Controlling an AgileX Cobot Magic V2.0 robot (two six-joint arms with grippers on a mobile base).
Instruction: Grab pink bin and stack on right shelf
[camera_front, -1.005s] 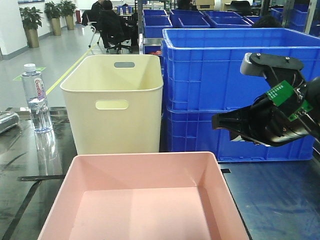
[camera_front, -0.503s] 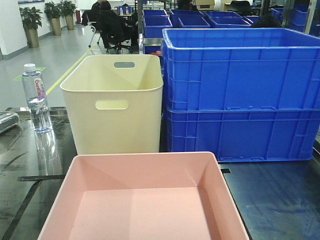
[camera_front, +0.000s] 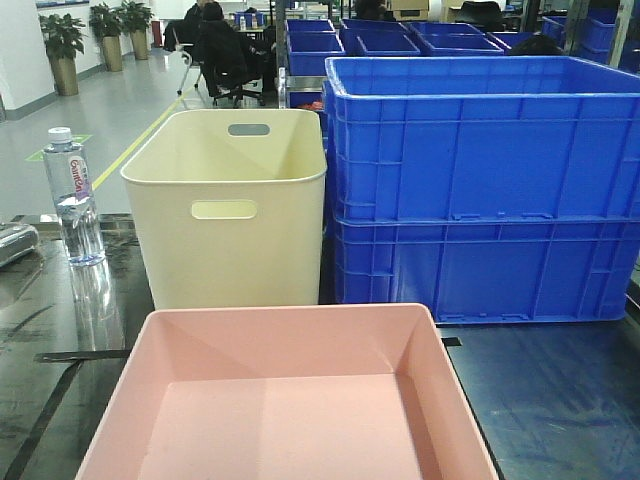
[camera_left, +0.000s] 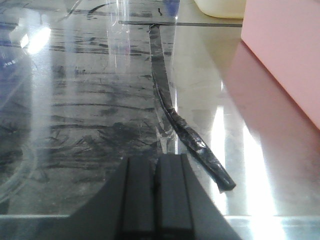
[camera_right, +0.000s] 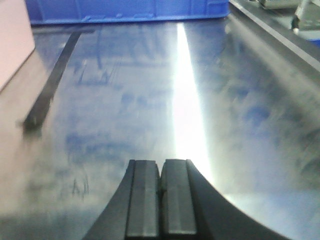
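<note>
The pink bin (camera_front: 290, 400) sits at the near edge of the dark glossy shelf (camera_front: 560, 400), open side up and empty, with its near part cut off by the bottom of the front view. Just behind it stands a taller cream bin (camera_front: 228, 210) with handle slots, and to the right of that two blue crates (camera_front: 485, 190) are stacked one on the other. A water bottle (camera_front: 73, 195) stands upright at the far left of the shelf, well apart from the pink bin. A strip of black tape (camera_left: 172, 112) runs across the shiny top to the left of the pink bin's wall.

Neither arm shows in the front view. The left gripper (camera_left: 155, 200) hovers low over the shelf, left of the pink bin, its two fingers pressed together and holding nothing. The right gripper (camera_right: 161, 200) is likewise closed and empty, low over bare shelf to the right of the pink bin, with a blue crate at the far edge.
</note>
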